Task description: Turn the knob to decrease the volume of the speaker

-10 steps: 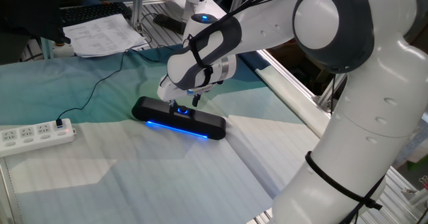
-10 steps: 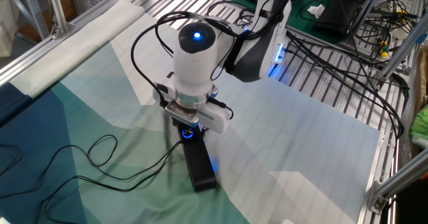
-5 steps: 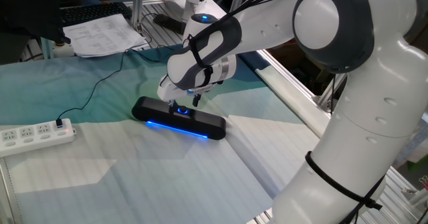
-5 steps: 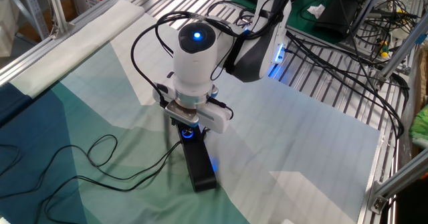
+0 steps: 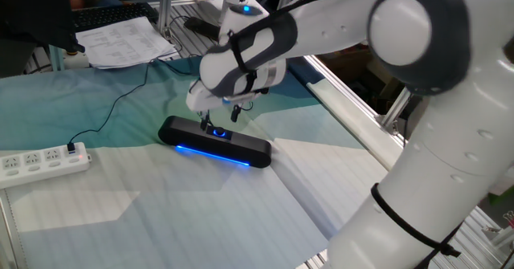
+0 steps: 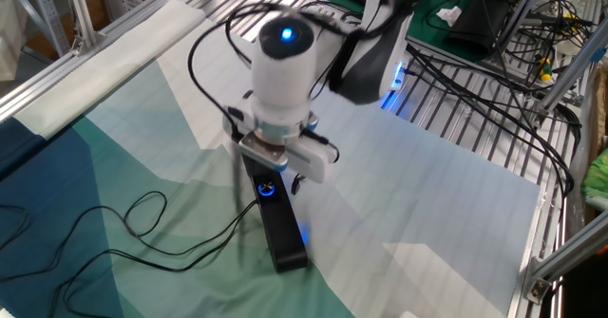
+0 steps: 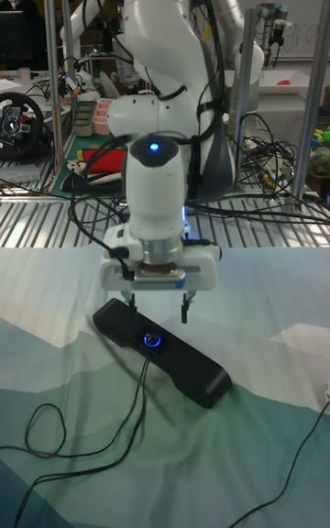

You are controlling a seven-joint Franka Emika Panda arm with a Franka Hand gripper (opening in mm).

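Covering table: teal-white cloth (image 6: 446, 204); speaker (image 7: 165, 358), knob (image 7: 150, 339) lit; gripper (image 7: 159, 309) hovered above, fingers spread, empty.

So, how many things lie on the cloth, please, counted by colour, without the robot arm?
Black: 1, the speaker with its knob and cable.
White: 1, the power strip.
Total: 2.
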